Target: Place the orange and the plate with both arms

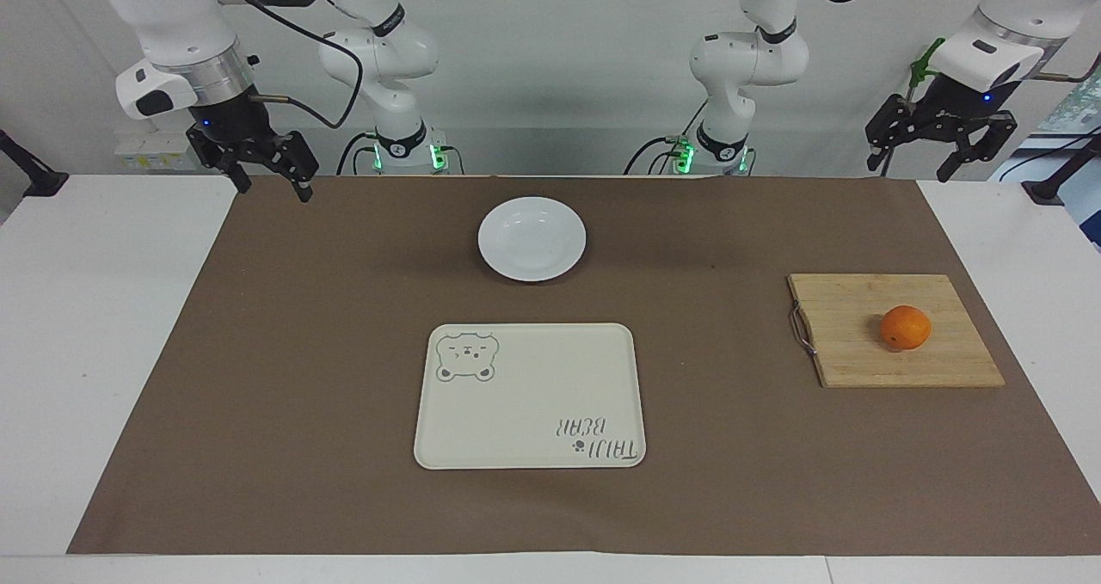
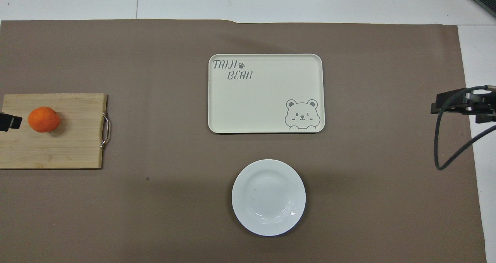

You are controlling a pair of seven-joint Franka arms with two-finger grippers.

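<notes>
Left gripper [image 1: 939, 152] is hanging wide open over my bench [image 1: 112, 309] edge, holding nothing. My orange [image 1: 905, 327] is sitting on the wooden board [image 1: 860, 309]. My plate [image 1: 532, 238] is lying near me, beside the bear tray [image 1: 529, 395]. My right gripper [image 1: 268, 167] is waiting wide open.

One orange [image 1: 905, 327], one plate [image 1: 532, 238], one tray [image 1: 530, 395], one cutting board [image 1: 894, 330], two arms.
</notes>
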